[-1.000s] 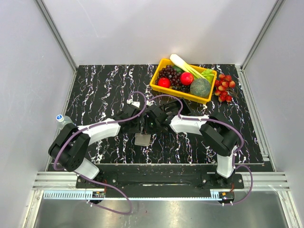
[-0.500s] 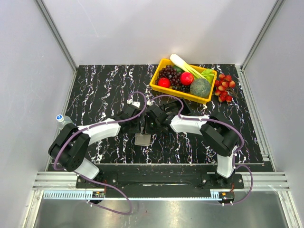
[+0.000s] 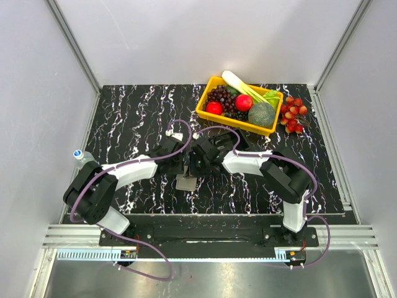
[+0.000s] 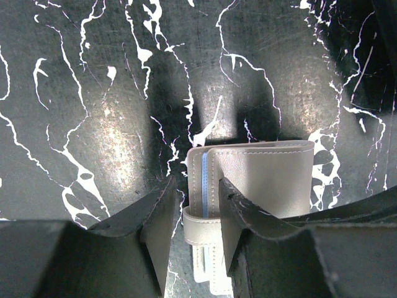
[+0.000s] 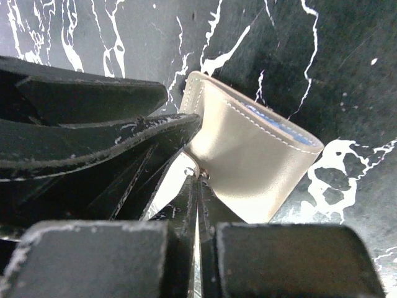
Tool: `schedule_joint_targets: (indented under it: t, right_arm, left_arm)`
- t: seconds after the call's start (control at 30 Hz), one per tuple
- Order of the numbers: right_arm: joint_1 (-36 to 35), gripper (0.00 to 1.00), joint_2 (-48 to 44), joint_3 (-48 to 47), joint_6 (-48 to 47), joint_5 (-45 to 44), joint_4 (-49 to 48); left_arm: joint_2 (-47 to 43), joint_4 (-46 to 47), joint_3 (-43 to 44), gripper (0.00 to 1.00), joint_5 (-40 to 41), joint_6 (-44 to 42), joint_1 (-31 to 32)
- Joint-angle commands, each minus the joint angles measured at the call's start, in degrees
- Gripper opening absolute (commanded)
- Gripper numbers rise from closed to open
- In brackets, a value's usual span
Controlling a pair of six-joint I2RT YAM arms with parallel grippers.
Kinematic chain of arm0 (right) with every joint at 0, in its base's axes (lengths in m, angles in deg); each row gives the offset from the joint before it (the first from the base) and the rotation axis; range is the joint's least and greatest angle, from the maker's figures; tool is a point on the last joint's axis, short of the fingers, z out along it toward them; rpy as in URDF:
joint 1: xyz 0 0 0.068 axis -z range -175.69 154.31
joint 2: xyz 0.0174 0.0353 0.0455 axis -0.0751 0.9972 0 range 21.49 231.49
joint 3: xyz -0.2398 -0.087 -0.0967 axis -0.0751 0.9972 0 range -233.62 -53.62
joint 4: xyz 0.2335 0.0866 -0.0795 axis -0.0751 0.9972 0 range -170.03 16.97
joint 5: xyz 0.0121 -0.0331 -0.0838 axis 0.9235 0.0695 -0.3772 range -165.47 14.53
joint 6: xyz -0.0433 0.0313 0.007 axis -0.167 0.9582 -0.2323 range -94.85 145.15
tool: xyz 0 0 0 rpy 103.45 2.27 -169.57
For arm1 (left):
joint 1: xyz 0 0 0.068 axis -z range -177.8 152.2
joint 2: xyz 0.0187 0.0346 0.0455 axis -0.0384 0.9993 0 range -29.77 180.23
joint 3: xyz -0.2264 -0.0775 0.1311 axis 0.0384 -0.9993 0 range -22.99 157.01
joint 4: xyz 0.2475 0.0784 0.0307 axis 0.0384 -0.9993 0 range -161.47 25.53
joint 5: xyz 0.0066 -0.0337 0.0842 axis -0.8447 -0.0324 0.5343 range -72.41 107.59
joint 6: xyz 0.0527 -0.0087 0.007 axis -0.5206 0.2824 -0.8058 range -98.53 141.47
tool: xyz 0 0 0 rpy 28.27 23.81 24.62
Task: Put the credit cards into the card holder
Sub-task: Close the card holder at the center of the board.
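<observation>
The card holder (image 3: 186, 182) is a grey stitched case lying on the black marbled table between both arms. In the left wrist view the card holder (image 4: 267, 180) shows a blue strip in its edge slot and a strap loop. My left gripper (image 4: 197, 180) stands part open astride that edge: one finger rests on the case, the other sits just off it. In the right wrist view my right gripper (image 5: 198, 177) is shut on the thin flap by its snap stud, against the card holder (image 5: 254, 167). From above, the left gripper (image 3: 182, 166) and right gripper (image 3: 196, 165) meet over the case. A blue credit card is in view inside the case.
A yellow bin (image 3: 205, 112) of fruit and vegetables stands at the back right, with red grapes (image 3: 293, 115) beside it. A small bottle (image 3: 79, 155) sits off the table's left edge. Aluminium rails border both sides.
</observation>
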Motion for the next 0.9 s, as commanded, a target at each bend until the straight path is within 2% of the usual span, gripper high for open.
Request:
schedule_joint_targets:
  t: [0.0, 0.13, 0.5, 0.67, 0.87]
  right_arm:
    - [-0.6, 0.0, 0.8, 3.1, 1.7, 4.5, 5.5]
    - [-0.3, 0.0, 0.7, 2.8, 0.4, -0.8, 7.5]
    - [-0.1, 0.0, -7.7, 1.0, -2.9, -3.8, 3.7]
    - [-0.1, 0.0, -4.6, 0.5, -2.1, -1.1, 3.4]
    - [0.4, 0.0, -2.9, 0.8, -3.3, -2.8, 3.3]
  left_arm:
    - [0.7, -2.1, -0.7, 0.37, 2.6, 0.0, 0.0]
    - [0.7, -2.0, -0.7, 0.37, 2.9, 0.0, 0.0]
    - [0.8, -2.0, -0.4, 0.37, 3.0, 0.0, 0.0]
    - [1.0, -2.0, -0.5, 0.37, 2.8, 0.0, 0.0]
    - [0.8, -1.9, -0.7, 0.36, 2.7, 0.0, 0.0]
